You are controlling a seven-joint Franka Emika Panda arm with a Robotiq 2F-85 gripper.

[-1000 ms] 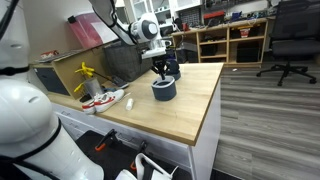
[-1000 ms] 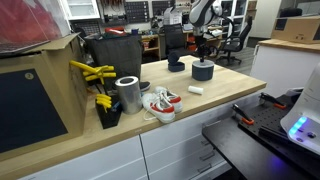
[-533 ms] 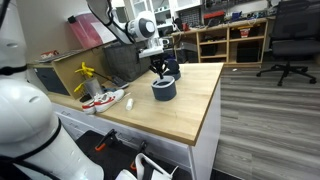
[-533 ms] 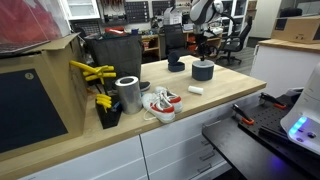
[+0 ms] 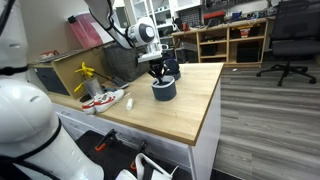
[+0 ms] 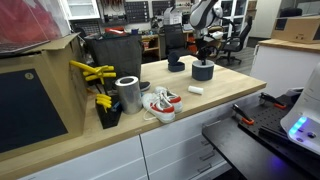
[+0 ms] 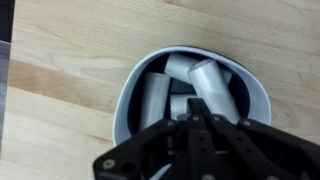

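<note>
The claw [image 7: 195,113] is fully closed, fingertips together, with nothing visible between them. It hangs directly above the dark bowl [image 7: 124,100], lower centre of the wrist view. The bowl holds several white cylinders [image 7: 155,98] and stands on the wooden bench [image 5: 185,118], at centre frame in the first exterior view and right of centre in the second.

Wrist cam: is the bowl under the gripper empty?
No, the bowl holds several white cylinders lying inside it.
</note>
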